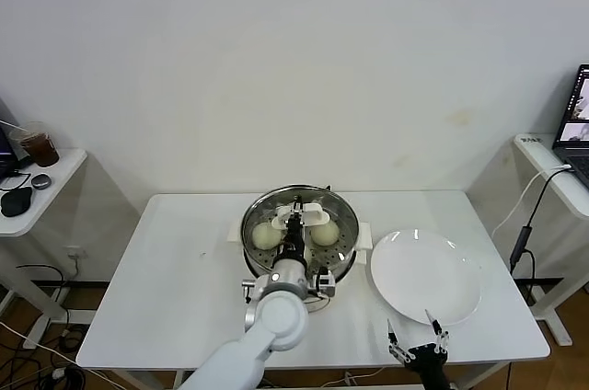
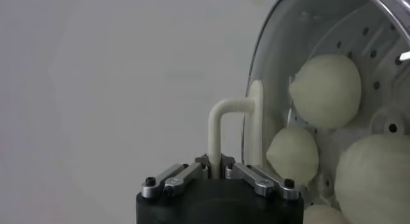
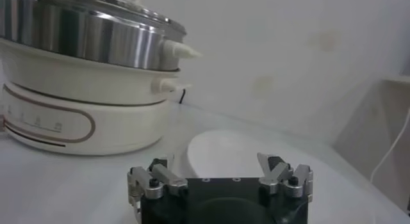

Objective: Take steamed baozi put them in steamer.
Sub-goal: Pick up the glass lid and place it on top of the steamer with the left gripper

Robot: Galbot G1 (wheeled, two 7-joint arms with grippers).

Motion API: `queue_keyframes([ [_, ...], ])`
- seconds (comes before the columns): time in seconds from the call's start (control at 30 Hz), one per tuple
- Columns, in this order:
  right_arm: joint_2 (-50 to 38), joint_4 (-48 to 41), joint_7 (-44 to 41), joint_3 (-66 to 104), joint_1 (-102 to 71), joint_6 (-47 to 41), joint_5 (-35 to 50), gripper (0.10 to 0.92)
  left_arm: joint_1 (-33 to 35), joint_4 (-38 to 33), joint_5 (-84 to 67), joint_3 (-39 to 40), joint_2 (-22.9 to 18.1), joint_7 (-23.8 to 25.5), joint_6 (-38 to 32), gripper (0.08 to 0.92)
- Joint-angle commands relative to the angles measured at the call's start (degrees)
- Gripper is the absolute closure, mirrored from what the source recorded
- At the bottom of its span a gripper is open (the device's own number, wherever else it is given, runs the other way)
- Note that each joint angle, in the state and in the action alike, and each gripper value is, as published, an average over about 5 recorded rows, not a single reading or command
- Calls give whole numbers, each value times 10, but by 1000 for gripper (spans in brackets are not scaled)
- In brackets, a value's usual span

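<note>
The steamer stands mid-table with cream-white steamed baozi inside, on its perforated tray. Over them lies a round glass lid, and through it the left wrist view shows several baozi. My left gripper reaches over the pot, shut on the lid's white handle. My right gripper hangs open and empty at the table's front edge, below the plate.
A bare white plate lies right of the steamer. Side tables stand at both sides; the left one carries a cup, the right one a laptop with a cable hanging down.
</note>
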Motion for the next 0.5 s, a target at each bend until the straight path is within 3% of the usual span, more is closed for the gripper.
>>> queue_keyframes([
  [0.03, 2, 0, -1, -2, 0, 0, -1, 203, 9, -7, -1, -9, 3, -22, -12, 680],
  [0.5, 4, 2, -2, -2, -3, 1, -5, 203, 10, -19, -14, -14, 12, -22, -15, 282],
])
